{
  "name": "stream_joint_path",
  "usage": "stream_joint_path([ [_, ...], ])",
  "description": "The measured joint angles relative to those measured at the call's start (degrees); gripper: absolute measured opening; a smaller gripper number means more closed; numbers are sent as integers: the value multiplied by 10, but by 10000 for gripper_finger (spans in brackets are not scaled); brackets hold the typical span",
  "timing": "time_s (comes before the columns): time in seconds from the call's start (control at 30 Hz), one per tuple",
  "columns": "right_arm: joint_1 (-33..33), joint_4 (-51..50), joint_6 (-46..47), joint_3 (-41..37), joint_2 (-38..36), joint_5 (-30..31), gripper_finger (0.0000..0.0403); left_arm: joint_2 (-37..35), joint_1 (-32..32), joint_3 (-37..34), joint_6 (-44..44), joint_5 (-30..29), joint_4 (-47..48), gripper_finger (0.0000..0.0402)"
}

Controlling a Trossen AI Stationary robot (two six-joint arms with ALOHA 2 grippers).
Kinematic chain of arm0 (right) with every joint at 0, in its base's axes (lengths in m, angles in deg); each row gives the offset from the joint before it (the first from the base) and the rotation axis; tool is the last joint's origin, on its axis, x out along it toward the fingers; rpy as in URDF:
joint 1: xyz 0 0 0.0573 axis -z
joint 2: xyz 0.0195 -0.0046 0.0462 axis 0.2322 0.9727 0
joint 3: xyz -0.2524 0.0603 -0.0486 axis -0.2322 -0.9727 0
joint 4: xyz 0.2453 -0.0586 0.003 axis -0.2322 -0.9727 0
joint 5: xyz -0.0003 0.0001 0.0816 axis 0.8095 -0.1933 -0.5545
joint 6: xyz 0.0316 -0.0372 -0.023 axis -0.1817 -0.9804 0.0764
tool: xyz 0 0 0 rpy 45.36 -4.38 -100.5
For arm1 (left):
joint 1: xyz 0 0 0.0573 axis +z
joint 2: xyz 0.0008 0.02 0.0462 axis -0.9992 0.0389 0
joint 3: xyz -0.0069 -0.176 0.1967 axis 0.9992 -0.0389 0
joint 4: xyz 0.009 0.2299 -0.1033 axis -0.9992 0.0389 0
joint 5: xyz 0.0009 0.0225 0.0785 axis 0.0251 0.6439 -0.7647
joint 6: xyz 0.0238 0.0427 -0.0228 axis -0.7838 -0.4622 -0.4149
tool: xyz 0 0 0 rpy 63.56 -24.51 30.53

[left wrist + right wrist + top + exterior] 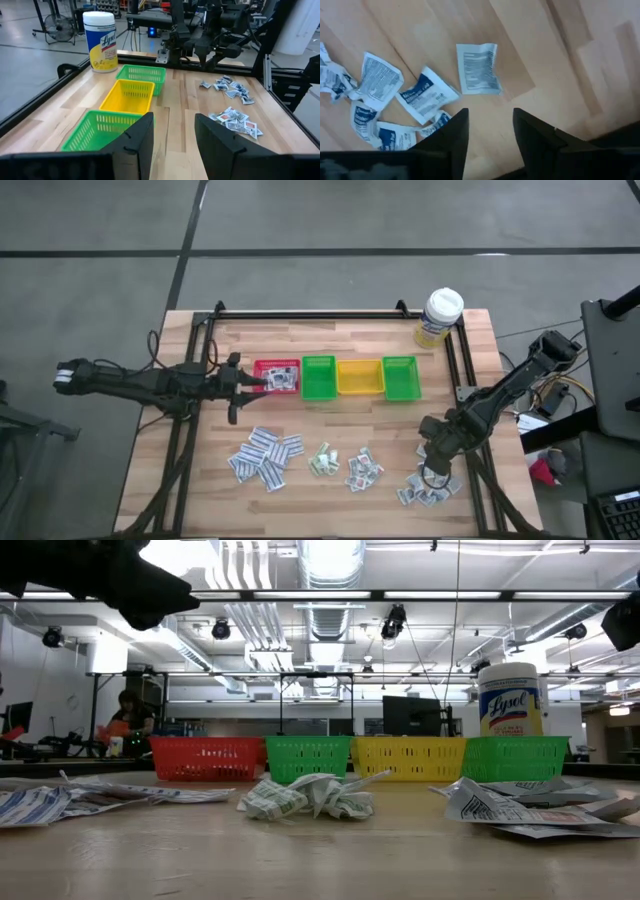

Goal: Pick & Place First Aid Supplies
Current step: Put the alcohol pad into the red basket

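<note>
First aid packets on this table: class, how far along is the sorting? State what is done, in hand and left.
Done: some packets lie in the red bin. In hand: nothing; the left gripper is open beside that bin, and the right gripper hangs open and empty over the right-hand pile. Left: four piles of first aid packets on the table; the other bins look empty.

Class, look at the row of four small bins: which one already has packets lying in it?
The red bin, at the row's left end beside the left arm's gripper. White packets lie in it; the two green bins and the yellow one hold none.
</note>
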Motion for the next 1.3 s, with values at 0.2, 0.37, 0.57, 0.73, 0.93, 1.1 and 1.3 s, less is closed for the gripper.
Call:
stream_joint_path([
  [0.2,14,59,19,-36,0,-4,179,-40,-1,-26,9,5,2,138],
  [0.37,19,59,32,-55,0,-4,191,-58,-2,-36,9,15,7,138],
  [0.57,19,62,59,-78,0,-13,194,-66,-3,-53,13,15,0,138],
  [0.73,19,92,60,-89,1,-16,185,-66,-3,-58,15,15,-1,138],
  [0.93,19,110,66,-99,1,-8,170,-66,-3,-59,15,15,-6,138],
  [1.1,19,121,84,-108,1,3,158,-66,-3,-59,15,15,-7,138],
  [1.3,19,121,101,-119,1,3,114,-66,-3,-59,17,15,-7,138],
])
